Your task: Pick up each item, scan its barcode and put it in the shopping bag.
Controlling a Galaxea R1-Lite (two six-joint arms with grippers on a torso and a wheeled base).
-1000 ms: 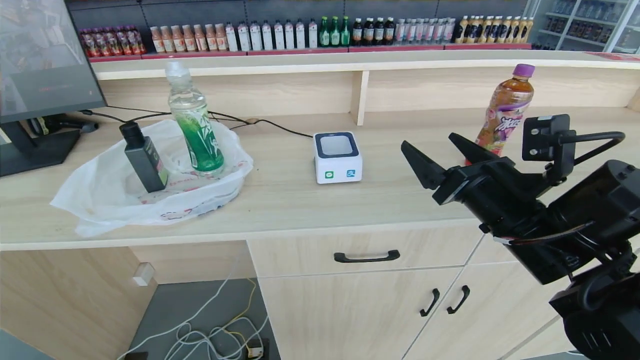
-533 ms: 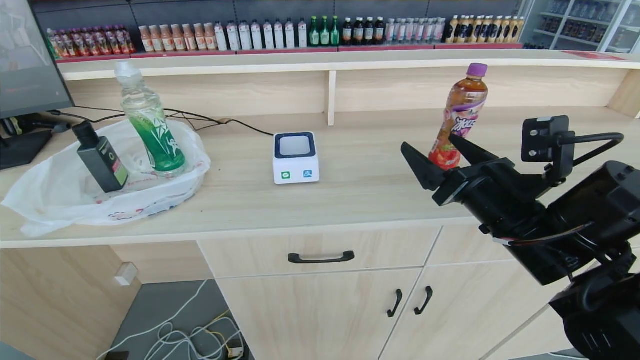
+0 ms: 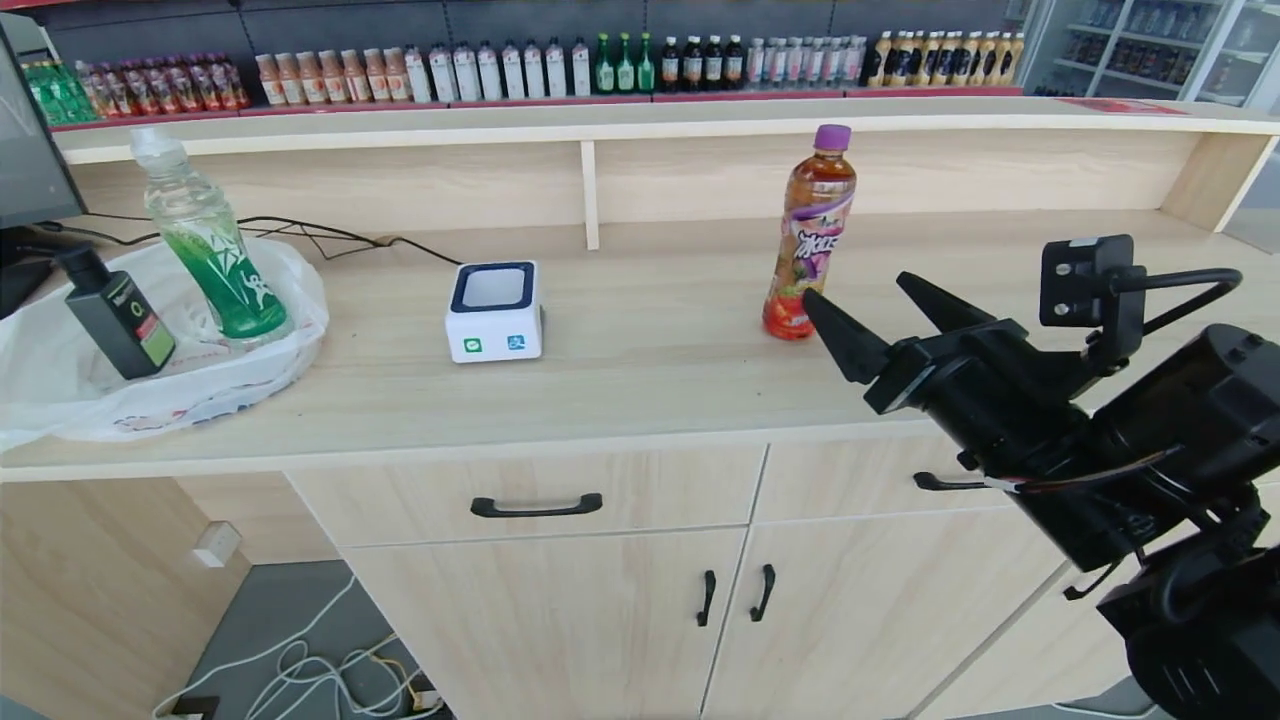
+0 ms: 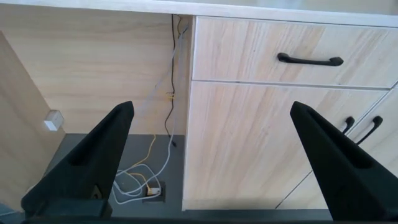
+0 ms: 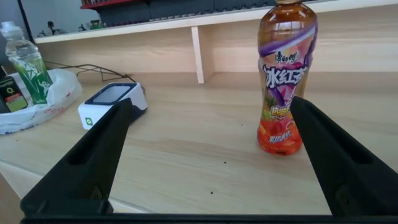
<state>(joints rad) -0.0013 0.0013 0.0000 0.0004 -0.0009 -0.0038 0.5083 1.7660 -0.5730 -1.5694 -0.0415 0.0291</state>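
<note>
In the shopping bag (image 3: 45,400) stand a green bottle (image 3: 215,275) and dark bottle (image 3: 118,318); left gripper (image 4: 211,107), right gripper (image 3: 852,285) spread apart.

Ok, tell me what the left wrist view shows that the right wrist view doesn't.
Left wrist view: the open left gripper, a drawer handle, a cabinet door and floor cables.
Right wrist view: the open right gripper, the tea bottle, the scanner and the shopping bag.
Both: the pale wooden counter, seen from the front and from above.

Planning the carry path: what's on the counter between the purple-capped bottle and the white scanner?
Nothing: bare counter between bottle and scanner, in head and right wrist views.
</note>
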